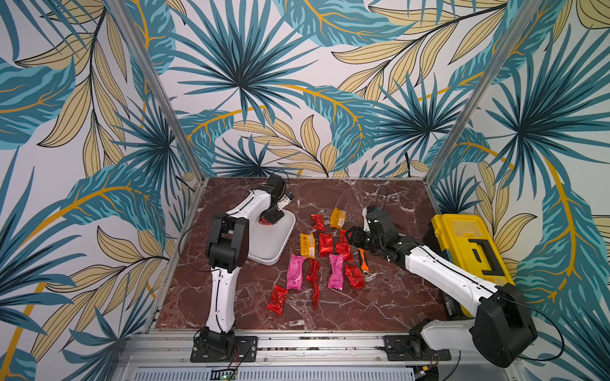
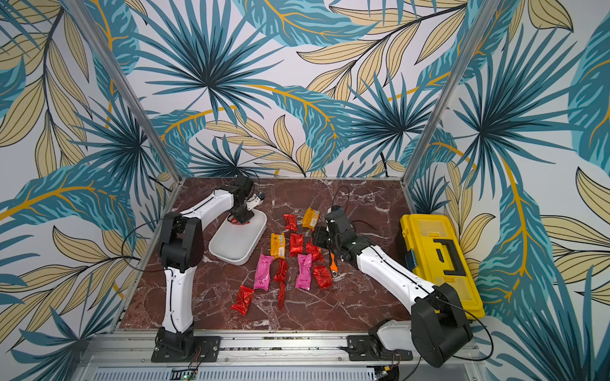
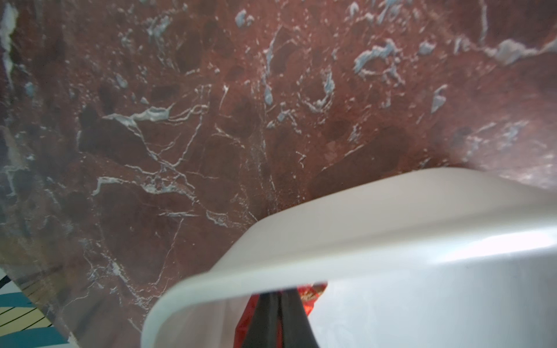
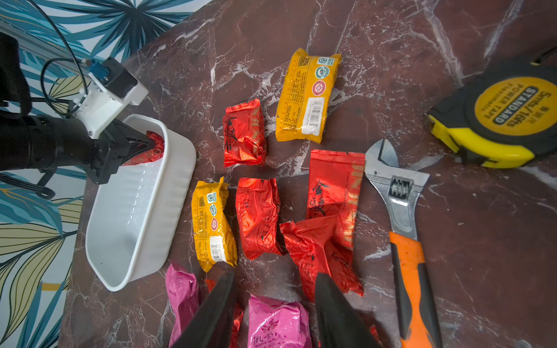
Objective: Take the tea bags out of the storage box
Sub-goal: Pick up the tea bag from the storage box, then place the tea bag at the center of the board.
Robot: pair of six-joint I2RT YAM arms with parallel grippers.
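Observation:
The white storage box (image 1: pixel 268 248) (image 2: pixel 238 244) stands at the table's left, rim (image 3: pixel 301 265) close in the left wrist view. My left gripper (image 1: pixel 269 219) (image 3: pixel 278 296) reaches into its far end and is shut on a crinkled red tea bag (image 4: pixel 154 150) (image 3: pixel 313 296). The rest of the box floor (image 4: pixel 135 211) shows bare. Several tea bags lie on the marble beside it: red ones (image 1: pixel 325 244), two pink (image 1: pixel 294 272), two orange-yellow (image 1: pixel 338 217). My right gripper (image 1: pixel 346 237) (image 4: pixel 274 275) hovers open over a pink bag (image 4: pixel 277 322), holding nothing.
A yellow toolbox (image 1: pixel 468 247) with a black handle stands at the right wall. An orange-handled adjustable wrench (image 4: pixel 404 211) and a yellow tape measure (image 4: pixel 497 111) lie right of the sachets. Patterned walls close three sides.

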